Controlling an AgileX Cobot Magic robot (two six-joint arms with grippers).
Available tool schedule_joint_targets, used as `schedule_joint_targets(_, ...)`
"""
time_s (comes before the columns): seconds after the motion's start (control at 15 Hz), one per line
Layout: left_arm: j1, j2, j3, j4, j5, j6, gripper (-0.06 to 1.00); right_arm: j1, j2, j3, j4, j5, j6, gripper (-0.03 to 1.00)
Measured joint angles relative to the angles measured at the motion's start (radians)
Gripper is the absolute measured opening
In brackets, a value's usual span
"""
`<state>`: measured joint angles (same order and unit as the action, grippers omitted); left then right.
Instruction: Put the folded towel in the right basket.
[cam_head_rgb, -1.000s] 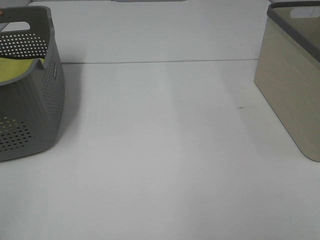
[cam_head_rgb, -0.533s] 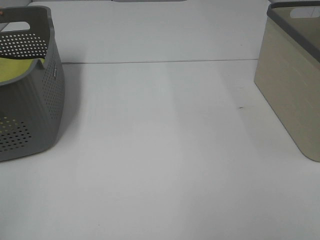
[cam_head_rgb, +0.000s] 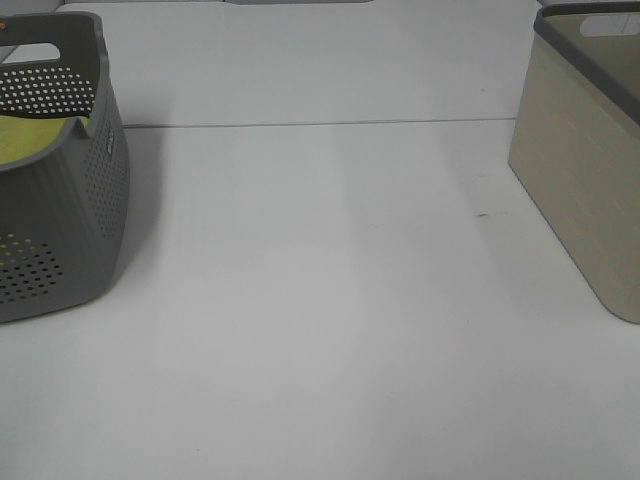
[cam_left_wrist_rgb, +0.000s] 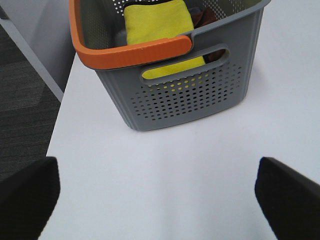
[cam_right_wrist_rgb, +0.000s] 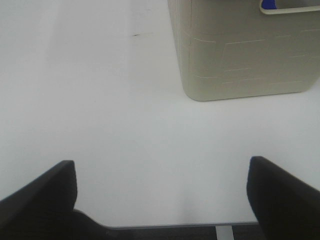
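Lengthwise, towel (cam_left_wrist_rgb: 159, 22) along basket (cam_left_wrist_rgb: 185, 95).

Lab or office-type test bench, not home: plain white table (cam_head_rgb: 320, 300), bare, seam line running across it behind grey perforated basket (cam_head_rgb: 70, 200); dark grey carpet floor (cam_left_wrist_rgb: 22, 95) beside table edge near basket.

No text, label, brand, number or sign can be read anywhere. The grey basket (cam_left_wrist_rgb: 175, 85) shows only plain perforated walls, and the beige basket (cam_right_wrist_rgb: 240, 50) shows faint moulded lines that may be mere panel seams, not lettering.
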<state>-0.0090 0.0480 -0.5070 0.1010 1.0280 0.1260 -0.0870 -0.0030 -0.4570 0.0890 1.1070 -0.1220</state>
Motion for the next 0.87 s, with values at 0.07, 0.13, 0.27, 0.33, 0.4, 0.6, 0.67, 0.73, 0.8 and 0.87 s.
schedule_joint_targets(0.07,0.000,0.000,0.000,0.000,0.000,0.000,0.99,0.000,0.000,0.000,-0.002,0.000,0.000,0.89)
schedule_joint_targets(0.13,0.000,0.000,0.000,0.000,0.000,0.000,0.99,0.000,0.000,0.000,-0.002,0.000,0.000,0.89)
schedule_joint_targets(0.27,0.000,0.000,0.000,0.000,0.000,0.000,0.99,0.000,0.000,0.000,-0.002,0.000,0.000,0.89)
schedule_joint_targets(0.33,0.000,0.000,0.000,0.000,0.000,0.000,0.99,0.000,0.000,0.000,-0.002,0.000,0.000,0.89)
schedule_joint_targets(0.4,0.000,0.000,0.000,0.000,0.000,0.000,0.99,0.000,0.000,0.000,-0.002,0.000,0.000,0.89)
schedule_joint_targets(0.6,0.000,0.000,0.000,0.000,0.000,0.000,0.99,0.000,0.000,0.000,-0.002,0.000,0.000,0.89)
schedule_joint_targets(0.67,0.000,0.000,0.000,0.000,0.000,0.000,0.99,0.000,0.000,0.000,-0.002,0.000,0.000,0.89)
schedule_joint_targets(0.73,0.000,0.000,0.000,0.000,0.000,0.000,0.99,0.000,0.000,0.000,-0.002,0.000,0.000,0.89)
schedule_joint_targets(0.8,0.000,0.000,0.000,0.000,0.000,0.000,0.99,0.000,0.000,0.000,-0.006,0.000,0.000,0.89)
schedule_joint_targets(0.87,0.000,0.000,0.000,0.000,0.000,0.000,0.99,0.000,0.000,0.000,-0.007,0.000,0.000,0.89)
